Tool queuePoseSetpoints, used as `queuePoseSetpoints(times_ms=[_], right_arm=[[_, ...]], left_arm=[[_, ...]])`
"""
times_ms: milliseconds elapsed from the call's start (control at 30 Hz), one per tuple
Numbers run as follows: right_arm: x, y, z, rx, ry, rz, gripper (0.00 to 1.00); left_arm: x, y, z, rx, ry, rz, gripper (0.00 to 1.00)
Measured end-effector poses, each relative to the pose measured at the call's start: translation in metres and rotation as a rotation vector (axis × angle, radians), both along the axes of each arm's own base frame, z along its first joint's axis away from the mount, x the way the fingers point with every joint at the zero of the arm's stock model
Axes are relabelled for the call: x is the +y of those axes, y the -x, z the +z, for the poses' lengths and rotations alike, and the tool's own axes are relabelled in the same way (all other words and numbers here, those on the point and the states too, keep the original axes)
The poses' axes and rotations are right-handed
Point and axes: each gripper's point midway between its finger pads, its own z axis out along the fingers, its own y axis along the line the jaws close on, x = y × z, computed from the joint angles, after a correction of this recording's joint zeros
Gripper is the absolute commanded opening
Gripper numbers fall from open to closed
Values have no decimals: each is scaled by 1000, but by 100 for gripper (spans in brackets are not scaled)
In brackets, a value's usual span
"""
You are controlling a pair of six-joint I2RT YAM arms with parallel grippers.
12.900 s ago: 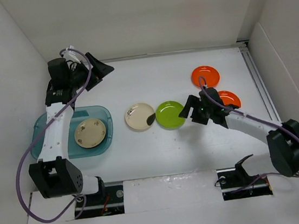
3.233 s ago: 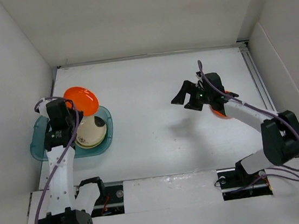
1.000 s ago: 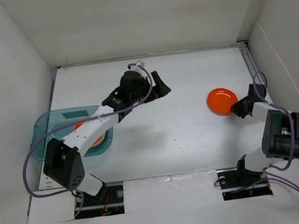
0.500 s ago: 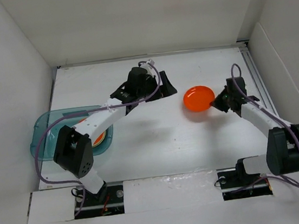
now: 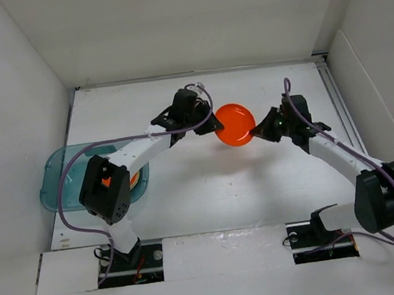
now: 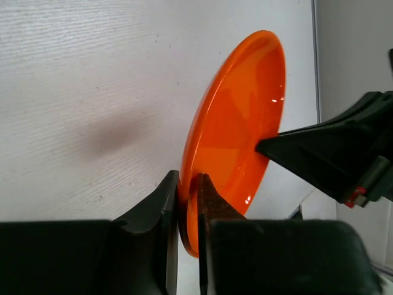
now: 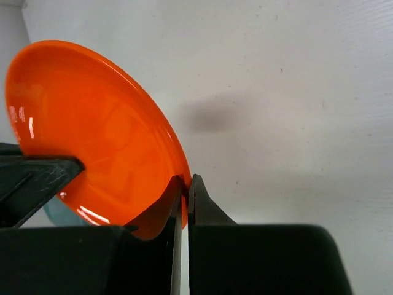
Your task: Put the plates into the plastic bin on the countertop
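The orange plate (image 5: 235,123) is up in the air over the middle of the countertop (image 5: 210,196), tipped up on its edge. Its shadow (image 6: 116,132) lies on the white top below it, so it is not touching the top. The left gripper (image 5: 210,123) is pinching the plate's left rim, with one finger on each face. The right gripper (image 5: 258,131) is pinching the right rim the same way, its two fingers squeezed tight on the thin edge. So both grippers have the plate at once, and it looks like the plate is being passed from one to the other. The plate looks hard and light. It is shiny and smooth, so it may be slippery and could slide out of a weak pinch. It might chip or crack if it fell. The rim is the good place to hold it, because the edge is thin enough to fit between the fingers. One gripper should keep a firm hold until the other lets go. The plastic bin (image 5: 51,178) sits far off to the left, by the left wall. The left arm (image 5: 140,149) reaches over it and hides much of its inside.
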Motion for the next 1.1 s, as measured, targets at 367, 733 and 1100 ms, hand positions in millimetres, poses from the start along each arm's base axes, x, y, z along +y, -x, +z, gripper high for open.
queuePoseSetpoints(times_ms=[367,733,1100], right_arm=[[28,-1,3,-27,-78,128,100],[47,18,-43,69,-66,198,100],[77,45,-49,76,-60,308,100]], left_arm=[[56,-23,12,-22,-122,218,0],[314,-11,94,-154,-104,935,0],[403,68,19,56,-262,1176,4]])
